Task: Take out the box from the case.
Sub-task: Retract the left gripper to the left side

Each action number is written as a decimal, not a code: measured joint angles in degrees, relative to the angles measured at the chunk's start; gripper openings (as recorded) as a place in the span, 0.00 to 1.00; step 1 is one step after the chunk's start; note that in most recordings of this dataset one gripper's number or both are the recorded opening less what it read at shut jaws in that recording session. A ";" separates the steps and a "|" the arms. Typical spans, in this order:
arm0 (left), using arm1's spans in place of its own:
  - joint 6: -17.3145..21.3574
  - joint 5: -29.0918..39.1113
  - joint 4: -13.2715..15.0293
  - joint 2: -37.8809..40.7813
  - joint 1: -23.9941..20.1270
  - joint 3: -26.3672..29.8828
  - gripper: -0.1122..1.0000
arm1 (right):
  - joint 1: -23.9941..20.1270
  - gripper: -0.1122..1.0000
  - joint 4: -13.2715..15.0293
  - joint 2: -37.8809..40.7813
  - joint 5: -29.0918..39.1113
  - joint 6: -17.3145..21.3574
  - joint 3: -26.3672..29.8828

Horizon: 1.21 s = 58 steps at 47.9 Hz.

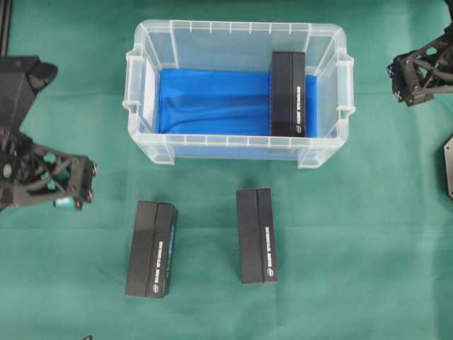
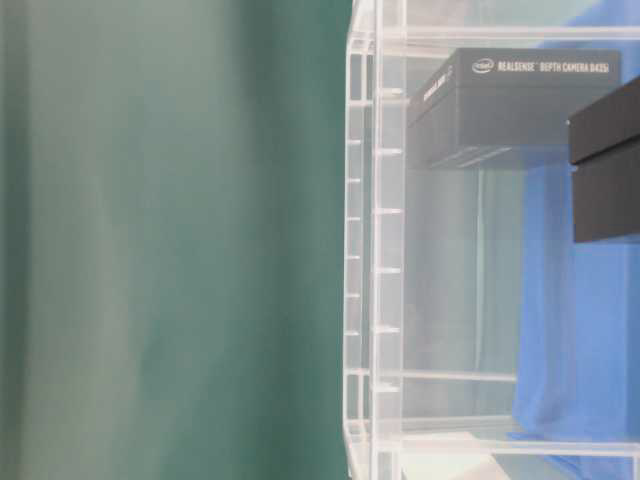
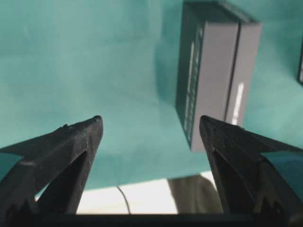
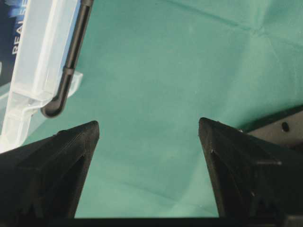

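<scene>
1. One black box (image 1: 288, 93) is stood inside the case (image 1: 237, 32), against its right wall, on the blue cloth (image 1: 212, 99).
2. Two more boxes (image 1: 151, 248) are laid on the green table cover (image 1: 354, 234), near of the case.
3. The left gripper (image 3: 150, 127) is held with fingers spread wide, empty.
4. The right gripper (image 4: 149, 130) is likewise spread wide, empty.

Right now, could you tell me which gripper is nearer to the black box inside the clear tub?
The right gripper. It hovers open just outside the tub's right wall, level with the black box. The left gripper, also open, is off the tub's front-left corner, much farther away.
</scene>
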<state>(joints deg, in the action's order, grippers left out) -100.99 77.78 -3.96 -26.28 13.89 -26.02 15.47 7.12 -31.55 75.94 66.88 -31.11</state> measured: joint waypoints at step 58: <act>27.33 2.46 0.97 -2.55 -28.30 -2.46 0.88 | 0.00 0.85 0.09 0.62 -0.26 4.31 -0.26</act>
<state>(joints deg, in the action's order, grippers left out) -73.65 80.24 -2.99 -28.83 -14.41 -28.48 15.47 7.21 -30.94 75.67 71.19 -31.38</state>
